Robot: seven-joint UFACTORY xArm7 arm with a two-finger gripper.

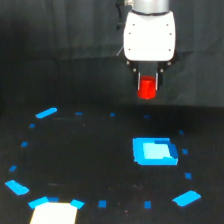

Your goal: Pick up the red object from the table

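My gripper [148, 80] is closed on the red block [147, 88], holding it clear above the black table [90, 155] and blue rectangle [155, 151].

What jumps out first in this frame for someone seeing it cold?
The red object draws the eye first: it hangs between the fingers of the white gripper near the top of the exterior view, well above the black table. Next is the large bright blue rectangle on the table, almost straight below it. Small blue tape marks ring the surface around that patch.
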